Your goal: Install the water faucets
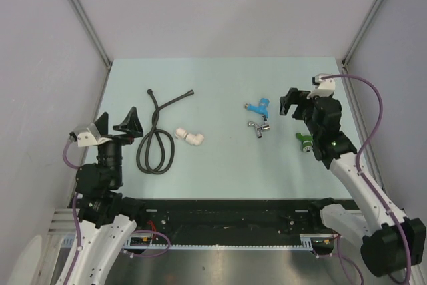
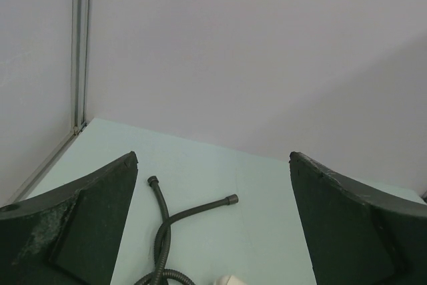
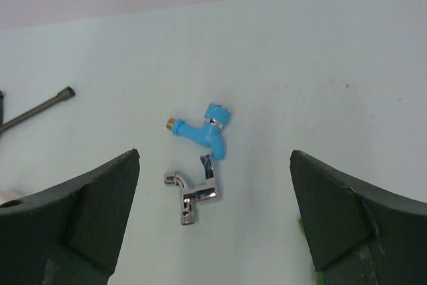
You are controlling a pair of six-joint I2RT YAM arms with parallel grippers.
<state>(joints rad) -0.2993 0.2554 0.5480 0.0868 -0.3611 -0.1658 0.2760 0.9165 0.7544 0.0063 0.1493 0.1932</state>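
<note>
Top external: my right gripper point(image 1: 291, 103), jaws wide, hangs just right of the blue faucet point(image 1: 260, 105) and chrome faucet point(image 1: 259, 127); the green faucet point(image 1: 304, 140) lies beside its wrist. Left wrist: my left gripper point(image 2: 213, 155) gapes, holding nothing, near the hose point(image 2: 163, 225). Right wrist: blue and chrome lie ahead, between the spread fingers point(image 3: 100, 191)

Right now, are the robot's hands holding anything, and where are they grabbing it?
Nothing is held. The left gripper and right gripper are both open; the blue faucet lies on the table.
</note>
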